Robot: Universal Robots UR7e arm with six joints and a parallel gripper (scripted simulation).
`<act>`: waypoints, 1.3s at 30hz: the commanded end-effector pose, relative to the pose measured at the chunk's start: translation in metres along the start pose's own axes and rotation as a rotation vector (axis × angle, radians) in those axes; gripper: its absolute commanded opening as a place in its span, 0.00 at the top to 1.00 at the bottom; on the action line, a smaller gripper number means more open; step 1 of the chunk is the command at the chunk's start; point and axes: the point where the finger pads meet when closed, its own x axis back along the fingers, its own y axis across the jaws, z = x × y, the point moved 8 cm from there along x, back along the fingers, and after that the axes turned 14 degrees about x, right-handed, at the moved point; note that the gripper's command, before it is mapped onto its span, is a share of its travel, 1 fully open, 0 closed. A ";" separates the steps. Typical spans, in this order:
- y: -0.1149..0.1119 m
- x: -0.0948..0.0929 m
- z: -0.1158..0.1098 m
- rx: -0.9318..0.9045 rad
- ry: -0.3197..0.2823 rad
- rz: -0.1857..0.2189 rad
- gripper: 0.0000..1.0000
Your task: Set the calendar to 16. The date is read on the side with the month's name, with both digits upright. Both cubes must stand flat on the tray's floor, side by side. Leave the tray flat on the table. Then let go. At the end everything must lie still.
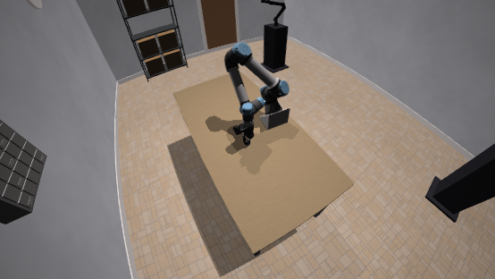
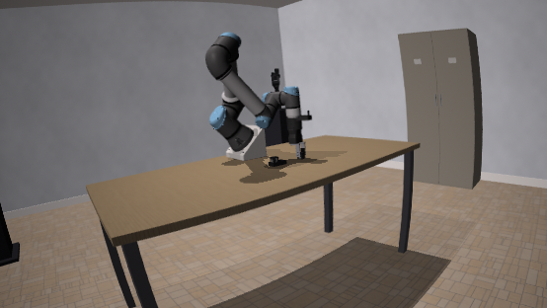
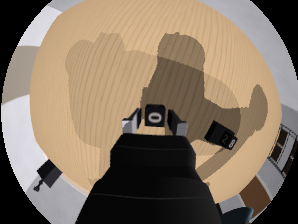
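Note:
My gripper is open and points straight down, low over the table. In the wrist view a dark cube with a white 0 on its top face lies on the table between my open fingers. Nothing is gripped. A small dark tray with white marks lies on the table a short way to the side, between my gripper and the arm's base. I cannot tell its contents or read its digits. The second cube is not clearly visible.
The arm's grey base mount stands on the table behind the tray. The arm's shadow falls across the wood around the gripper. A shelf rack, a black pedestal and a cabinet stand off the table.

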 end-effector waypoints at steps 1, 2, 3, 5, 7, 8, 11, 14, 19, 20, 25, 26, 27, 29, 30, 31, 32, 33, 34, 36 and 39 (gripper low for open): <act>0.000 -0.004 0.000 0.000 0.001 0.000 0.13; 0.000 -0.004 0.000 0.000 0.001 0.000 0.13; 0.000 -0.004 0.000 0.000 0.001 0.000 0.13; 0.000 -0.004 0.000 0.000 0.001 0.000 0.13; 0.000 -0.004 0.000 0.000 0.001 0.000 0.13; 0.000 -0.004 0.000 0.000 0.001 0.000 0.13; 0.000 -0.004 0.000 0.000 0.001 0.000 0.13; 0.000 -0.004 0.000 0.000 0.001 0.000 0.13; 0.000 -0.004 0.000 0.000 0.001 0.000 0.13; 0.000 -0.004 0.000 0.000 0.001 0.000 0.13; 0.000 -0.004 0.000 0.000 0.001 0.000 0.13; 0.000 -0.004 0.000 0.000 0.001 0.000 0.13; 0.000 -0.004 0.000 0.000 0.001 0.000 0.13; 0.000 -0.004 0.000 0.000 0.001 0.000 0.13; 0.000 -0.004 0.000 0.000 0.001 0.000 0.13; 0.000 -0.004 0.000 0.000 0.001 0.000 0.13; 0.000 -0.004 0.000 0.000 0.001 0.000 0.13; 0.000 -0.004 0.000 0.000 0.001 0.000 0.13; 0.000 -0.004 0.000 0.000 0.001 0.000 0.13; 0.000 -0.004 0.000 0.000 0.001 0.000 0.13; 0.000 -0.004 0.000 0.000 0.001 0.000 0.43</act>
